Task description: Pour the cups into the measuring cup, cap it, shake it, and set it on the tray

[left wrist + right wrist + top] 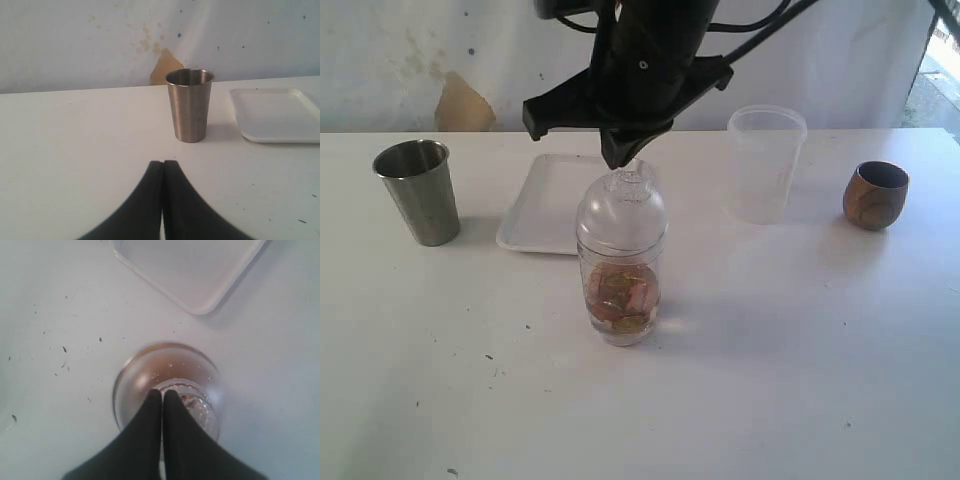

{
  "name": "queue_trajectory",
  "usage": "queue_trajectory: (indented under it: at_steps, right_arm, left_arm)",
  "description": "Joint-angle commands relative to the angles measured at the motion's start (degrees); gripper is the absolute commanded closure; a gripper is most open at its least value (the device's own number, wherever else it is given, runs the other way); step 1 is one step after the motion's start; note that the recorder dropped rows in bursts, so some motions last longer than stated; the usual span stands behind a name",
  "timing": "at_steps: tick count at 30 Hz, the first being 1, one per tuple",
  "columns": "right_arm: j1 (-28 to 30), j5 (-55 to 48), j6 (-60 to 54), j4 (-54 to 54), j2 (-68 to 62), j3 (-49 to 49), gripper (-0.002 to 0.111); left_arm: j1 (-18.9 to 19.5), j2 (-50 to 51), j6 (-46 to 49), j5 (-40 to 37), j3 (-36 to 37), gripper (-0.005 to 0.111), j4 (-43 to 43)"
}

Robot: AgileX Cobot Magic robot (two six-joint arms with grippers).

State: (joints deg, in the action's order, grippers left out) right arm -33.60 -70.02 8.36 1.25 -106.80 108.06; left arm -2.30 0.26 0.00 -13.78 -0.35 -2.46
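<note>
The clear measuring cup (620,295) stands mid-table with brown pieces in its bottom and the clear dome lid (621,212) sitting on it. My right gripper (620,160) hangs straight above the lid, shut, its tips at the lid's top neck. From above, the right gripper (163,392) covers part of the lid (150,367). The steel tumbler (418,190) stands upright at the far left, the wooden cup (876,195) at the far right. Behind the measuring cup lies the white tray (548,205). My left gripper (163,163) is shut on nothing, low over the table, facing the tumbler (189,105).
A frosted plastic container (765,165) stands upright behind and right of the measuring cup. A wall with a brown stain (463,105) runs along the table's far edge. In the left wrist view the tray (277,117) lies beside the tumbler.
</note>
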Motion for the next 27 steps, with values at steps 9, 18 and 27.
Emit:
queue_trajectory:
  at_steps: [9,18,27]
  right_arm:
    - [-1.18,0.06,0.78,0.37,-2.11,-0.21,0.108]
    - [-1.31,0.06,0.78,1.43,-2.37,-0.21,0.108]
    - [-1.31,0.06,0.78,1.09,-5.04,-0.21,0.108]
  left_arm:
    - [0.02,-0.26,0.00,0.49,0.35,0.107,0.33]
    - [0.02,-0.26,0.00,0.49,0.35,0.107,0.33]
    - [0.02,-0.26,0.00,0.49,0.35,0.107,0.33]
